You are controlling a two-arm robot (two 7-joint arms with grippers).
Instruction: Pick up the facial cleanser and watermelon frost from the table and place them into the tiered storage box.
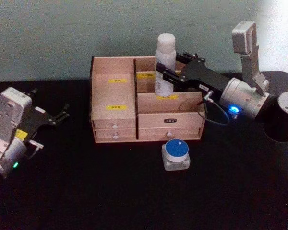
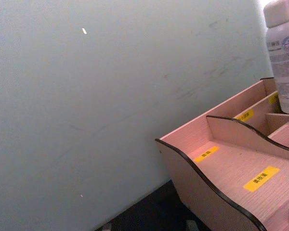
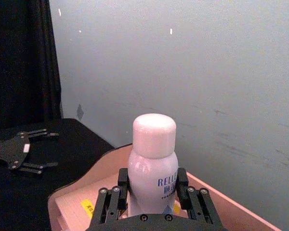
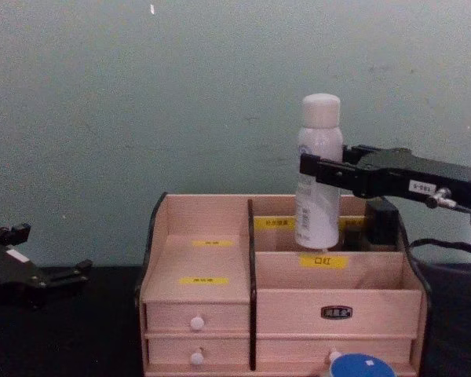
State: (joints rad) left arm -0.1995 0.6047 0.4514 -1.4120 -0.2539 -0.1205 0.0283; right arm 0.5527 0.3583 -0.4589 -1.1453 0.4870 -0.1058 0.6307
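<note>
The facial cleanser (image 1: 164,60), a tall white bottle with blue print, is held upright with its lower end still above the right compartments of the tiered storage box (image 1: 113,111). My right gripper (image 1: 169,68) reaches in from the right and is shut on the bottle's middle; its fingers press both sides in the right wrist view (image 3: 152,180). In the chest view the bottle (image 4: 319,165) rises above the box (image 4: 204,259), its base in view. The watermelon frost (image 1: 175,153), a blue-lidded jar, sits on the table in front of the box. My left gripper (image 1: 61,114) rests open at the far left.
The box stands on a black table against a pale wall (image 1: 62,33). Its left compartments (image 2: 231,168) hold nothing, and small drawers with white knobs (image 4: 196,323) face me. The right arm's dark base (image 1: 283,120) sits at the right edge.
</note>
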